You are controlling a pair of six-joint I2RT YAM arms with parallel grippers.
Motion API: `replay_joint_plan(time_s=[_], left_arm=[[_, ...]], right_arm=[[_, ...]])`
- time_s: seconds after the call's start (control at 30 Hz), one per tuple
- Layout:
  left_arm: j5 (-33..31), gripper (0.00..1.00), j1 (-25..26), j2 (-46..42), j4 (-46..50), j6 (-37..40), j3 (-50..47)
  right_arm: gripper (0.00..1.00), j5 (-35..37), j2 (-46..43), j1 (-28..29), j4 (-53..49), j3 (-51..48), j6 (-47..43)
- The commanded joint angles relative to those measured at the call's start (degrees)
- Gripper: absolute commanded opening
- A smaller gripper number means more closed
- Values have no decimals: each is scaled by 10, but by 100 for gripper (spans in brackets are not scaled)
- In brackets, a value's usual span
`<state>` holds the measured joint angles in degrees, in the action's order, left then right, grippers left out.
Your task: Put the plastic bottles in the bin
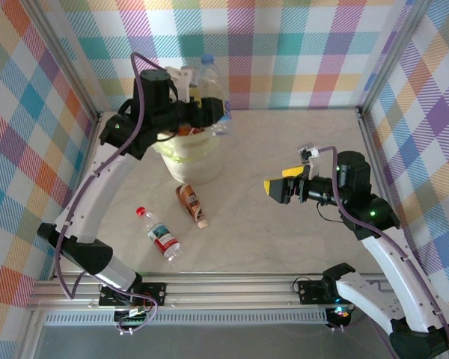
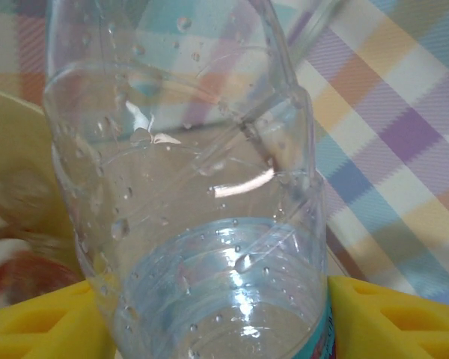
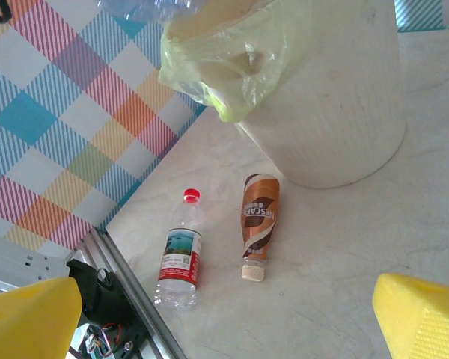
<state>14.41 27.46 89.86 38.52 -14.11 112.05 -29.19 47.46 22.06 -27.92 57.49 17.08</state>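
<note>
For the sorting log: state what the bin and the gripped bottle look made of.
Bin: pale matte plastic, seemingly translucent; a thin crumpled yellowish liner, likely film, drapes its rim. Bottle: clear glossy thin plastic, creased, droplets on its wall.

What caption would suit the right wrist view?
Open right claw facing a red-capped bottle and a brown bottle lying near the bin.

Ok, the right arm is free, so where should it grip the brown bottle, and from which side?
Across the wide labelled body of the brown bottle, not its narrow cap end, coming down from above. It lies flat on the table, apart from the red-capped bottle, so the open right gripper should fit its jaws crosswise.
</note>
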Motion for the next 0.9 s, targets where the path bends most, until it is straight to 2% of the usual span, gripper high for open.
replay_joint_plan(time_s=[0.0, 0.27, 0.43, 0.6, 0.87], left_arm=[[-34, 68, -39, 29, 26, -6, 27], [-32, 68, -111, 74, -2, -57, 53], [-42, 68, -113, 100, -19, -115, 45], [-45, 69, -112, 111, -83, -190, 5], [-46, 73, -94, 155, -84, -203, 23]], right_arm=[[100, -3, -1, -3, -9, 21, -4], [100, 7, 11, -2, -4, 19, 12], [100, 6, 23, -3, 5, 23, 26], [100, 7, 25, -3, 7, 23, 34], [100, 8, 27, -2, -1, 24, 39]])
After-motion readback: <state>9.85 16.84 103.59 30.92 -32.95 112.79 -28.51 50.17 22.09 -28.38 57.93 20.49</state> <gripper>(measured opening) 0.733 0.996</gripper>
